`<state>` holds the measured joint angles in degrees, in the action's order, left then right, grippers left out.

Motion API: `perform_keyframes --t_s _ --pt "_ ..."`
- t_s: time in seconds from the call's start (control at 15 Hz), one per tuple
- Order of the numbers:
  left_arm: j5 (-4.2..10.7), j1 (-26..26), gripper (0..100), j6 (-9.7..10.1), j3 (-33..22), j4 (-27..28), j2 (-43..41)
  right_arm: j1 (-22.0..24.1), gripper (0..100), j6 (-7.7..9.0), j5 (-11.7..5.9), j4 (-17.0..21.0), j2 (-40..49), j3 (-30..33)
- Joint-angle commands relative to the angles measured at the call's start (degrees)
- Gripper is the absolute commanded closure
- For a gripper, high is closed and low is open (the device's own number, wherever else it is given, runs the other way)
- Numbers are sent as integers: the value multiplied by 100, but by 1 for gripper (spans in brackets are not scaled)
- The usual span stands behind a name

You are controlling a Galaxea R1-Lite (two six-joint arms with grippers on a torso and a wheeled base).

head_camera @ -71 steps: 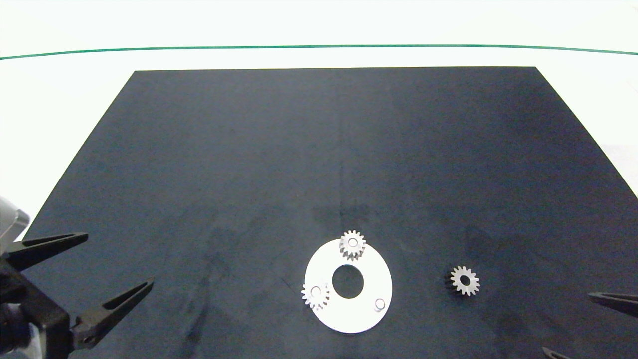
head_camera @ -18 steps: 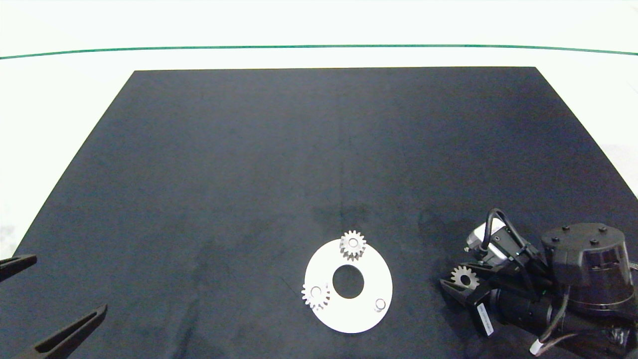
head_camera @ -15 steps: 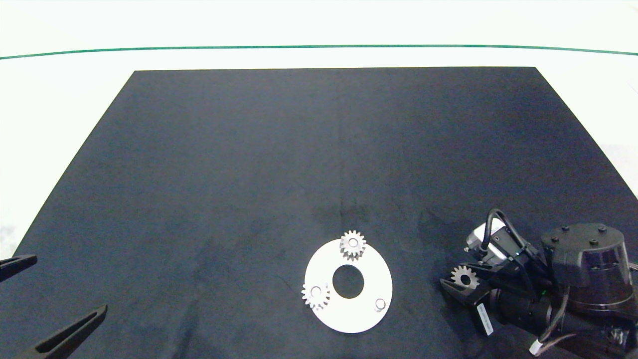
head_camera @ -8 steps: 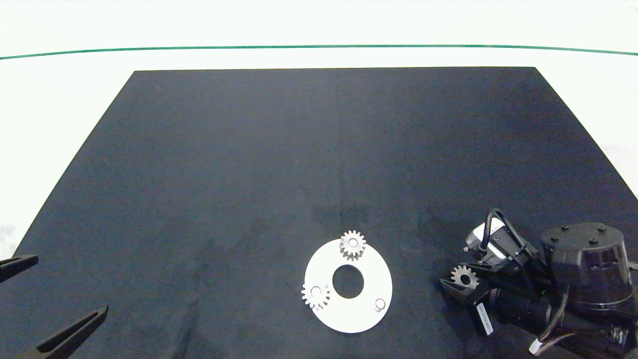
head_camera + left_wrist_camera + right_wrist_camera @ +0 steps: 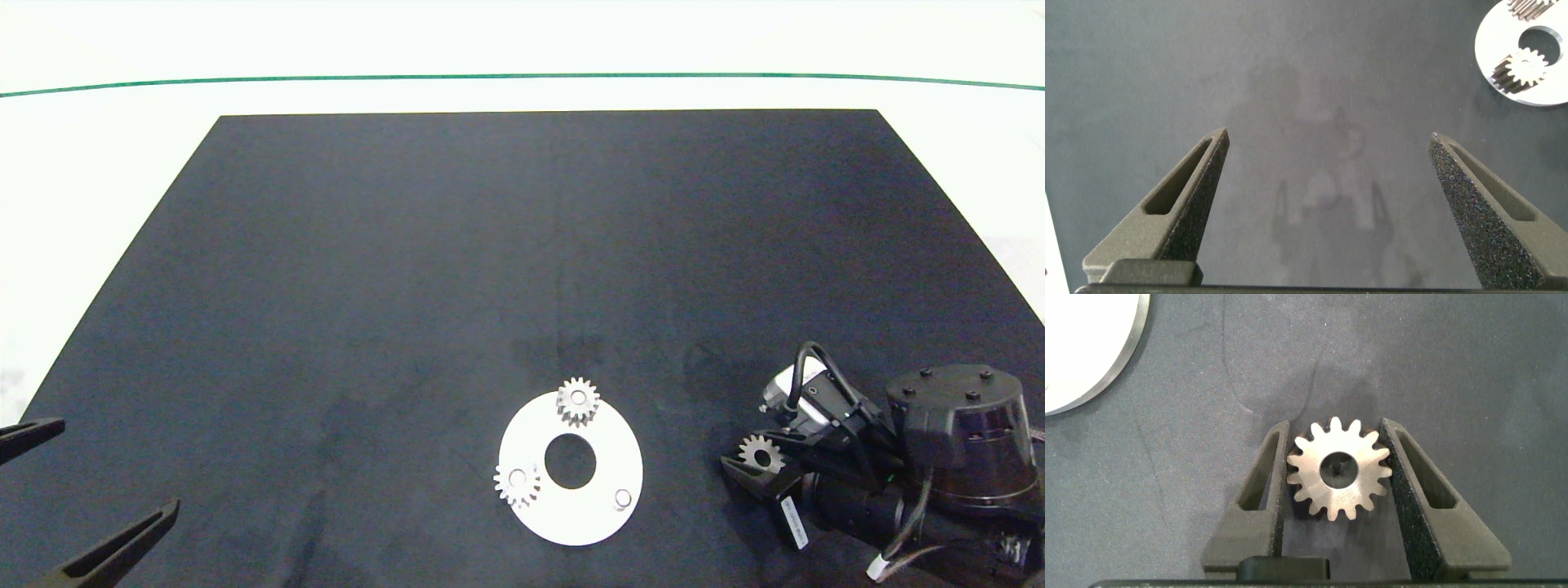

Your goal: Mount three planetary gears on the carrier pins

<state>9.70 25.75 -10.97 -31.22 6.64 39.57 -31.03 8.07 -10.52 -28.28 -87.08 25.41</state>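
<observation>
Silvery, the last gear (image 5: 1337,469) lies on the mat beside the white disc (image 5: 604,523), squeezed between the right gripper's (image 5: 1337,441) fingers. Those pointy teeth could slip, tipping it before it reaches the empty pin (image 5: 622,496). The left gripper (image 5: 1327,151) waits wide open, holding nothing.

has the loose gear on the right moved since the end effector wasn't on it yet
No. The third gear, now between the right end effector fingers, sits in the same place as 4.7 s ago, when it lay alone on the mat.
</observation>
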Motion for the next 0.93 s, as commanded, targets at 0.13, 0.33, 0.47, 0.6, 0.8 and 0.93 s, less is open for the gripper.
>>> perform_keyframes --t_s 0.13,0.33,0.47,0.6,0.8,0.93 --pt "14 9 0 -10 2 4 24 -9 93 133 -11 25 297 70" --pt "14 9 0 -10 -7 -5 24 -18 93 195 -20 60 490 175" --pt "14 9 0 -10 -7 -5 33 -62 93 582 -73 271 842 254" --pt "14 9 0 -10 -7 -5 95 -510 93 810 -170 464 1219 246" --pt "5 9 0 -10 -7 -14 156 -1064 93 1118 -310 622 1413 263" --pt "5 -8 0 -10 -7 -14 174 -1283 93 1118 -293 613 1334 272"
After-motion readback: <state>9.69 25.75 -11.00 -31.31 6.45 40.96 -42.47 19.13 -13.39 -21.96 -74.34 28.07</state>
